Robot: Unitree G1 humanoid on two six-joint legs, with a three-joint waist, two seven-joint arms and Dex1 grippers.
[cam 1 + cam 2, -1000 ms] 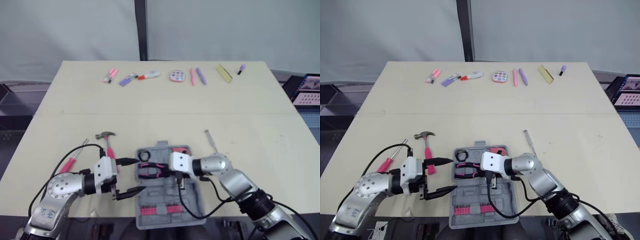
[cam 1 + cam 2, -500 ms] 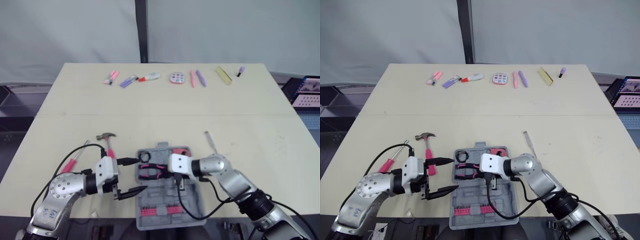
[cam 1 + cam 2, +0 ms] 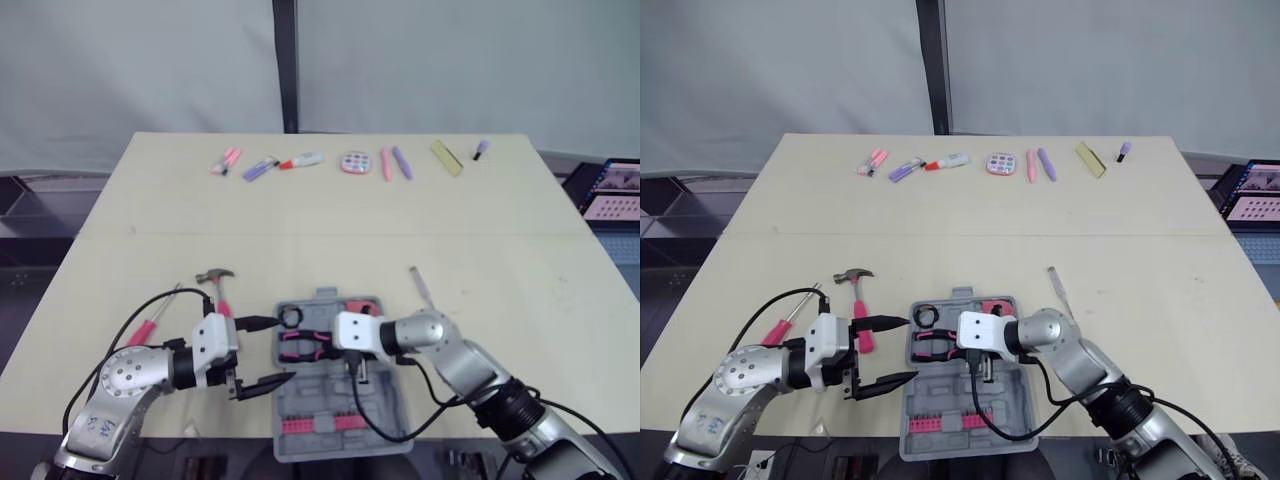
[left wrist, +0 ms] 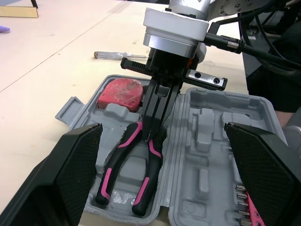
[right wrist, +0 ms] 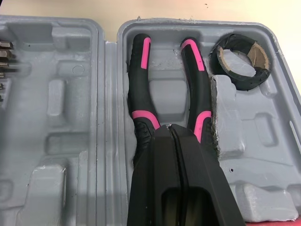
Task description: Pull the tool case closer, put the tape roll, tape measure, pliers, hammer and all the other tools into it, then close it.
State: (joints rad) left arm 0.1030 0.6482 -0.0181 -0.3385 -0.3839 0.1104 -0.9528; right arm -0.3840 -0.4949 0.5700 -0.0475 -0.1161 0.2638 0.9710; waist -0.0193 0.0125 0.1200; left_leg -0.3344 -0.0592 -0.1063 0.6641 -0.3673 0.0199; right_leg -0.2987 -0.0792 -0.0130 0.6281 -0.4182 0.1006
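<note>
Head view: the case [image 3: 388, 400] lies open at the near edge, with the hammer [image 3: 218, 287] and a screwdriver [image 3: 146, 327] yet to go in, and the left gripper [image 3: 280, 350] gapes empty beside it. Left wrist view: the tape measure [image 4: 120, 92] and pliers [image 4: 146, 186] are seated. Right wrist view: the right gripper [image 5: 172, 128], fingers pressed together on nothing, sits at the pliers' joint near the tape roll [image 5: 237, 81].

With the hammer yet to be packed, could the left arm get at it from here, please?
Probably yes: the hammer lies bare on the table right beside the left gripper, which is open and holds nothing; nothing lies over it.
</note>
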